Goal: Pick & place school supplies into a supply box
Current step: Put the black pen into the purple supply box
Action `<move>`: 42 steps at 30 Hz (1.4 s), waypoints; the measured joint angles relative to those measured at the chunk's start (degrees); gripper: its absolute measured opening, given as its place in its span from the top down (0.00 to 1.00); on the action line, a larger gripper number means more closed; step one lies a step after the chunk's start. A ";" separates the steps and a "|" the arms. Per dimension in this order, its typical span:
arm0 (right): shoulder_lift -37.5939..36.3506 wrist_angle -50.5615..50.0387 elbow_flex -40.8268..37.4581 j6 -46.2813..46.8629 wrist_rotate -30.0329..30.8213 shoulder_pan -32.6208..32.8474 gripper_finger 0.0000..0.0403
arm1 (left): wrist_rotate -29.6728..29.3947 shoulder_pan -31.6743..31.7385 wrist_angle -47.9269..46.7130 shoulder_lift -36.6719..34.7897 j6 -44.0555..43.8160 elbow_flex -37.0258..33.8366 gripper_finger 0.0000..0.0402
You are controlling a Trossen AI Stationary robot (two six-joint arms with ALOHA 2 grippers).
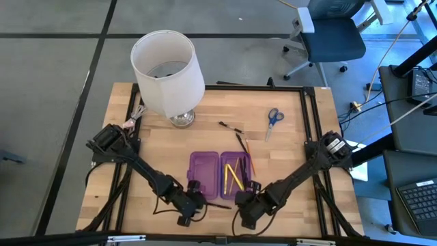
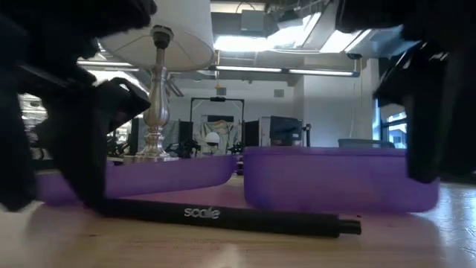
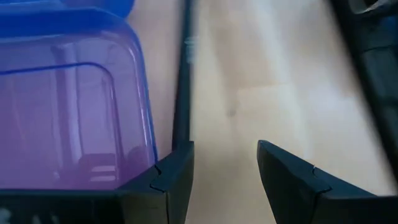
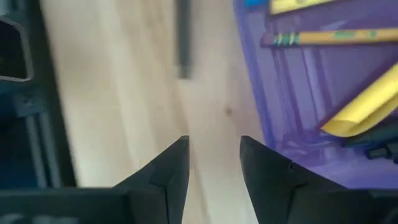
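The open purple supply box [image 1: 204,171] lies near the table's near edge. Its right half holds yellow pencils [image 1: 234,176] and a dark pen [image 4: 379,144]. A black pen [image 2: 223,216] lies flat on the wood in front of the box, between my two grippers. My left gripper [image 3: 225,146] is open, low at the pen's left end, beside the box's empty half [image 3: 68,112]. My right gripper [image 4: 213,140] is open over bare wood, short of the pen's other end [image 4: 183,37]. The blue-handled scissors [image 1: 273,117] and more pens [image 1: 235,135] lie farther back. My left gripper stands with one fingertip [image 3: 177,163] at the black pen's left end [image 3: 182,134], coming down at a slant from the near side; the pen lies flat on the table outside the gap between the fingers. I cannot tell whether the finger touches it.
A white lampshade on a silver lamp [image 1: 167,72] stands at the far left of the table. An orange pencil [image 1: 250,156] lies just beyond the box's right half. Bare wood lies to the right of the box.
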 joint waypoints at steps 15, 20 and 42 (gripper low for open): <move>0.01 -2.09 1.56 -4.70 0.48 -1.53 0.64 | 2.06 2.66 -5.54 -2.85 0.29 -0.09 0.58; 0.01 -2.40 2.18 -4.67 0.50 -1.57 0.64 | -5.35 2.86 -3.48 -5.61 8.64 -0.02 0.58; -0.01 -2.00 2.18 -2.75 1.02 -1.42 0.64 | -1.77 3.49 10.15 -1.55 26.16 0.00 0.58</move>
